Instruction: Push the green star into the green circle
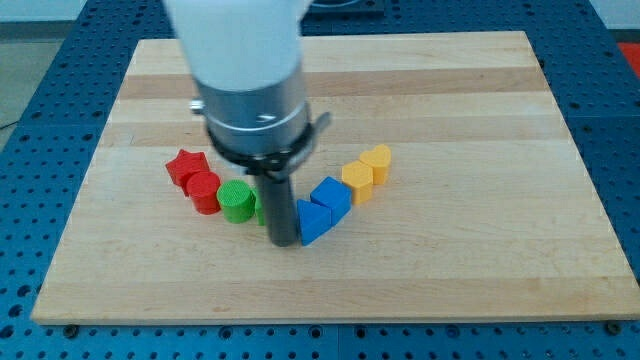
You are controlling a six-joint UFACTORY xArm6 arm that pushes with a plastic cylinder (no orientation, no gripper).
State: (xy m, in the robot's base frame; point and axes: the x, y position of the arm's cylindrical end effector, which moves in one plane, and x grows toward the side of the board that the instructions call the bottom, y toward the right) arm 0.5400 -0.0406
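Note:
The green circle [236,201] lies left of centre on the wooden board [450,250]. The green star [260,208] is almost fully hidden behind my rod; only a green sliver shows right beside the circle. My tip [284,241] rests on the board just right of that sliver, between it and the blue triangle [311,222], close to both.
A red star [186,165] and a red cylinder [204,191] sit left of the green circle. A blue block [331,196], a yellow block [358,180] and another yellow block [376,163] run up to the right in a row. The arm body covers the board's upper middle.

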